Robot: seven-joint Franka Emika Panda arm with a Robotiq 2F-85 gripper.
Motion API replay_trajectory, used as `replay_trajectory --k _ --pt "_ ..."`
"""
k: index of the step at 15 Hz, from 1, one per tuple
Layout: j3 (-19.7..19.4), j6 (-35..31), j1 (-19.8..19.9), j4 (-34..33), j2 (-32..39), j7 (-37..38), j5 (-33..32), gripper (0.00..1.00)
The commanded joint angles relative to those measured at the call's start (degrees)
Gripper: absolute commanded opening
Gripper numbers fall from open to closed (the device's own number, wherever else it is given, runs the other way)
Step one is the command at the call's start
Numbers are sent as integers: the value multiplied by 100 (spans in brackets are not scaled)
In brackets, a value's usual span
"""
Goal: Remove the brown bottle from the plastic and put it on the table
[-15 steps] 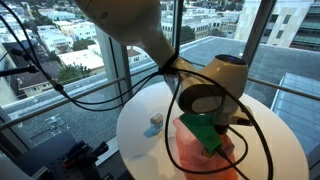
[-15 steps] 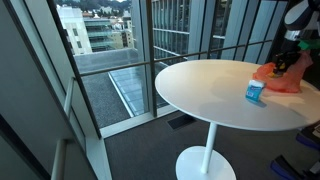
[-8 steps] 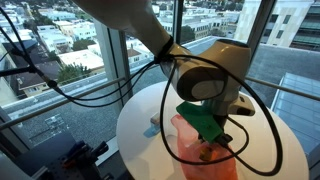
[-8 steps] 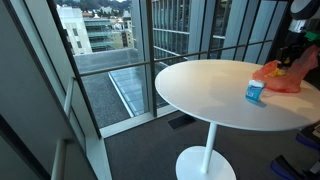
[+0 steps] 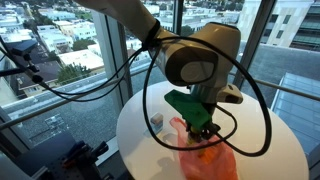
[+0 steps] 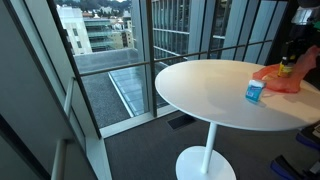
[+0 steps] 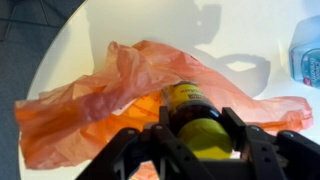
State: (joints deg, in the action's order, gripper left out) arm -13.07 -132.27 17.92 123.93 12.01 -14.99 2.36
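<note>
In the wrist view my gripper point(image 7: 198, 137) is shut on the brown bottle point(image 7: 188, 99), which has a yellow label and a yellow cap. The bottle hangs over the crumpled orange plastic point(image 7: 95, 95) lying on the white round table point(image 7: 230, 30). The bottle's lower end still sits against the folds of the plastic. In both exterior views the gripper point(image 5: 205, 127) point(image 6: 290, 63) stands just above the plastic point(image 5: 212, 162) point(image 6: 274, 76).
A small blue-and-white bottle point(image 5: 156, 121) point(image 6: 255, 91) point(image 7: 306, 55) stands on the table point(image 5: 275, 150) point(image 6: 200, 90) near the plastic. Black cables loop around the arm. Tall windows and a railing surround the table.
The arm has risen and swung a little, lifting the gripper with the bottle up from the plastic. The plastic shows more under the gripper now.
</note>
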Motion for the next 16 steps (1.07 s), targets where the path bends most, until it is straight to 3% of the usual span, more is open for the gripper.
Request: replay_trajectory --k 1,8,16 --pt "37 147 -138 352 -551 -69 -148 30" --pt "187 108 -516 780 -1184 -86 -200 30" --pt "331 33 -780 1118 -1336 -498 29 30"
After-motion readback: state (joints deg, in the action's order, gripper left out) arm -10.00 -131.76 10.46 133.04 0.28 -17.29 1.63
